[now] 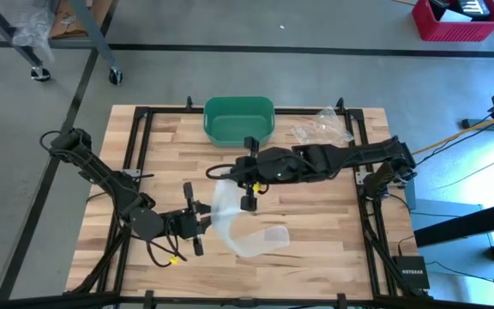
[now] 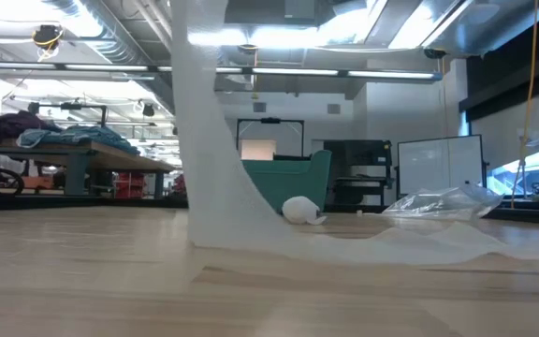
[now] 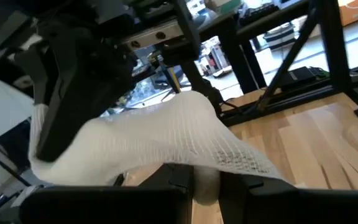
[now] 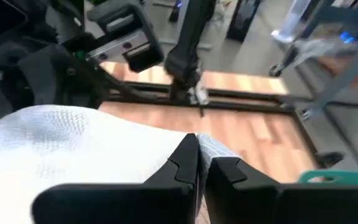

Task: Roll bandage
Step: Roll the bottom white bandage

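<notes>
The white mesh bandage (image 1: pixel 230 219) is a long strip. Its upper part is held up between my two grippers. Its lower end (image 1: pixel 268 240) lies spread on the wooden table (image 1: pixel 316 223). In the low view the strip (image 2: pixel 199 140) rises from the tabletop out of the picture's top. My left gripper (image 1: pixel 206 220) is at the table's near left, shut on the bandage. My right gripper (image 1: pixel 230 182) is over the table's middle, just beyond it, also shut on the bandage. In the left wrist view the right gripper (image 3: pixel 73 81) stands close behind the cloth. My left gripper pinches a bunched, rounded part of the bandage (image 3: pixel 207 183) between its two fingers, coming in about level from the table's left. The cloth (image 3: pixel 166 137) runs from there across to the right gripper, lifted clear of the table. My right gripper pinches the strip (image 4: pixel 209 149) between its two fingers, slanting down from the table's right. The cloth (image 4: pixel 73 143) spreads wide to one side of the fingers and hangs below them; whether it is one layer or several I cannot tell.
A green bin (image 1: pixel 238 118) stands at the far middle of the table. A crumpled clear plastic bag (image 1: pixel 322 129) lies to its right. Black frame rails (image 1: pixel 140 154) run along the table's left, far and right sides.
</notes>
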Controlling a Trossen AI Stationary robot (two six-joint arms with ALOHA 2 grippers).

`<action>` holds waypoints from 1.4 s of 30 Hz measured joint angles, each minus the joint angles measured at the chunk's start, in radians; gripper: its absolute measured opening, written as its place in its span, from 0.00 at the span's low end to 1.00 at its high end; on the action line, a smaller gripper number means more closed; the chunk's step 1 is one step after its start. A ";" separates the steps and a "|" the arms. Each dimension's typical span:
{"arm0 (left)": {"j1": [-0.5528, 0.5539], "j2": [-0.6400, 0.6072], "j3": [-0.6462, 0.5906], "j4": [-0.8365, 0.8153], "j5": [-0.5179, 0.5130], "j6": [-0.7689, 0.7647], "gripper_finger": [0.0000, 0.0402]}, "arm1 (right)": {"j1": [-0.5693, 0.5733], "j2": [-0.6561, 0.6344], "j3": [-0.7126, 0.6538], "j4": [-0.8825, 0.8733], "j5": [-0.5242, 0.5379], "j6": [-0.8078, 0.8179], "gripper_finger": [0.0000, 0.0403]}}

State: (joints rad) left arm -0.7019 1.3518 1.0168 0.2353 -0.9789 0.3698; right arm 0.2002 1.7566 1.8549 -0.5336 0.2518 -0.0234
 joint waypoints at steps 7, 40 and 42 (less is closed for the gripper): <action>-0.003 0.000 0.000 -0.018 0.001 -0.007 0.09 | -0.021 0.040 0.000 -0.111 -0.122 0.151 0.25; 0.005 0.000 0.000 -0.018 0.001 -0.027 0.11 | 0.017 -0.095 0.000 -0.281 -0.244 0.200 0.63; 0.004 0.000 0.000 -0.018 0.001 -0.026 0.11 | 0.028 -0.107 0.000 -0.307 -0.243 0.201 0.63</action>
State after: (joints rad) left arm -0.6976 1.3518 1.0164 0.2173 -0.9775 0.3440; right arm 0.2286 1.6494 1.8545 -0.8406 0.0086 0.1772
